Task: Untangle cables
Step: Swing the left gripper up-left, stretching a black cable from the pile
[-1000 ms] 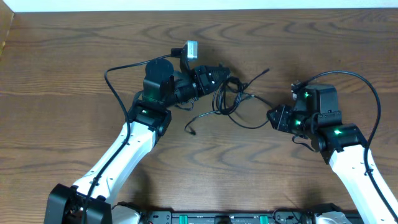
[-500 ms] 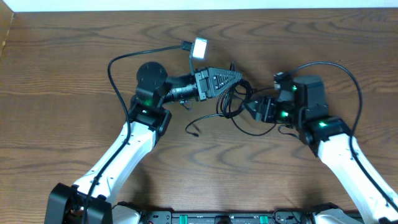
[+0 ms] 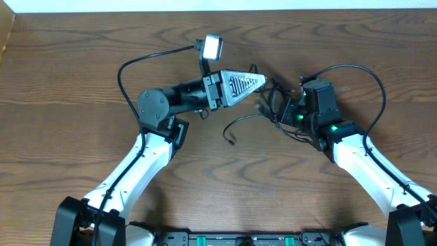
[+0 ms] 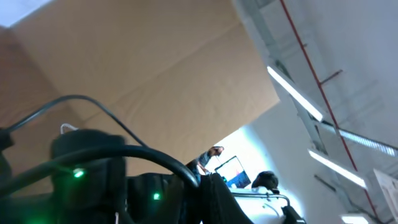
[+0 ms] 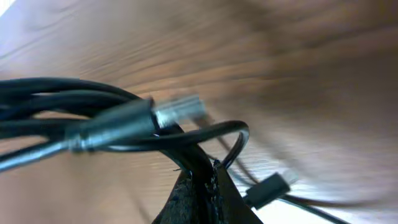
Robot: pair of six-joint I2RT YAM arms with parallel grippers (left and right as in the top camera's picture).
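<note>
The table (image 3: 68,68) was brown wood with a clear grain and a matt finish. The cables (image 5: 37,87) had a smooth black sheath, slightly glossy, and one plug (image 5: 180,110) ended in bare silver metal. The arm shells (image 3: 147,160) on both arms were smooth white plastic.

Thin black cables (image 3: 272,104), tangled in loops

1. Open wood on the table (image 3: 61,116): left side, near middle, far-right corner.
2. Blocked at centre: cables (image 5: 106,124) bunched between left gripper (image 3: 263,82) and right gripper (image 3: 287,109), tips close together.
3. Looping black wire (image 3: 120,78) arching beside the left arm.
</note>
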